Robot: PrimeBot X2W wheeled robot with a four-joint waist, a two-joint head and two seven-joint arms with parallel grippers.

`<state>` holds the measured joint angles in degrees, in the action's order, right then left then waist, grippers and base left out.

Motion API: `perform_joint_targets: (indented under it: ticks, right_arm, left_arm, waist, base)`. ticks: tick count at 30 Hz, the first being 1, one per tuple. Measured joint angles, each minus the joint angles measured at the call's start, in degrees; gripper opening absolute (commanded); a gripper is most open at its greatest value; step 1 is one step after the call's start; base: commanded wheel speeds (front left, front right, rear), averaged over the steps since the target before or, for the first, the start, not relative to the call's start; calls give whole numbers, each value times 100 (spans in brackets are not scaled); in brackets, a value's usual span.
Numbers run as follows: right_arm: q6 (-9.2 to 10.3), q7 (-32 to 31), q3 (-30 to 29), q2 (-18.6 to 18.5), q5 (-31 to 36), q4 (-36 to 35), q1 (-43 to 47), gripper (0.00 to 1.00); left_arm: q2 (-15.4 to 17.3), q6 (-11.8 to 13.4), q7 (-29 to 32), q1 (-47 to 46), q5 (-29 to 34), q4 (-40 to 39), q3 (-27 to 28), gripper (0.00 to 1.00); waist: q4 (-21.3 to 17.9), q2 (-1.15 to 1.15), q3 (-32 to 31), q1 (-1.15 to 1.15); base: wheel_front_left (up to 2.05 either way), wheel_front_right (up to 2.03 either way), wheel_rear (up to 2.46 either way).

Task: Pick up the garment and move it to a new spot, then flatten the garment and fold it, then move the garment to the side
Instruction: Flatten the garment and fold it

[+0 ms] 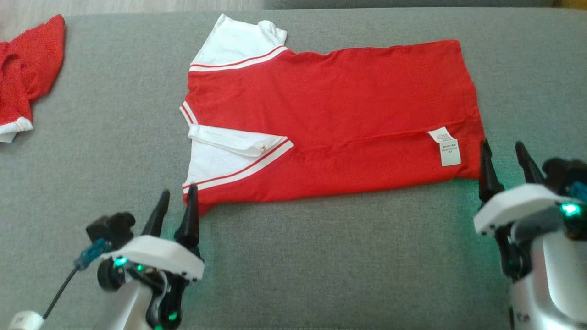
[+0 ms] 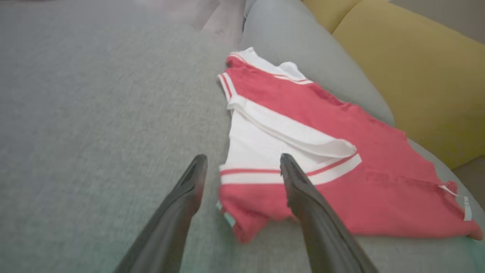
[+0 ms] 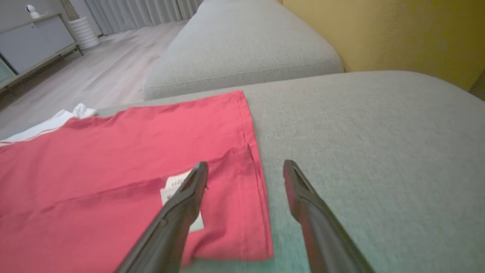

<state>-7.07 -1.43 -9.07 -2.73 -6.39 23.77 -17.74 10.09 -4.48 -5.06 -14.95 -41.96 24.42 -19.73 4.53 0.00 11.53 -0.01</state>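
- Shirt lies folded flat on sofa.
- Left pincer wide, empty, at shirt's 7 o'clock corner.
- Right pincer wide, empty, at its 4 o'clock corner.
- Another red garment at 10 o'clock.

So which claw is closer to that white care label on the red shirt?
Right. The right gripper stands open beside the care label, at the hem corner of the red shirt; the left gripper is open at the collar-end corner.
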Motion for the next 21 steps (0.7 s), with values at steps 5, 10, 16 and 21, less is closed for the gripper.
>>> perform_joint_targets:
  ticks: [5, 10, 16, 21]
  right_arm:
    - [0, -419, -5, 4, -37, -643, 519, 100]
    - [0, -625, 104, 9, -174, -1018, 596, 100]
    - [0, -744, 211, 10, -220, -985, 626, 100]
    - [0, -839, 337, 10, -218, -575, 517, 100]
  left_arm:
    - [11, 427, 695, 439, -453, -347, 180, 100]
    - [-54, 606, 955, 588, -918, -656, 444, 100]
    - [-96, 678, 1170, 582, -1045, -837, 465, 100]
    - [-91, 759, 1213, 571, -1039, -823, 457, 87]
  waist:
    - [-50, 0, -5, 0]
    - [-188, 0, 81, 1]
    - [-280, 0, 178, 1]
    - [-319, 0, 240, 1]
  base:
    - [0, 0, 0]
    - [0, 0, 0]
    - [0, 0, 0]
    - [0, 0, 0]
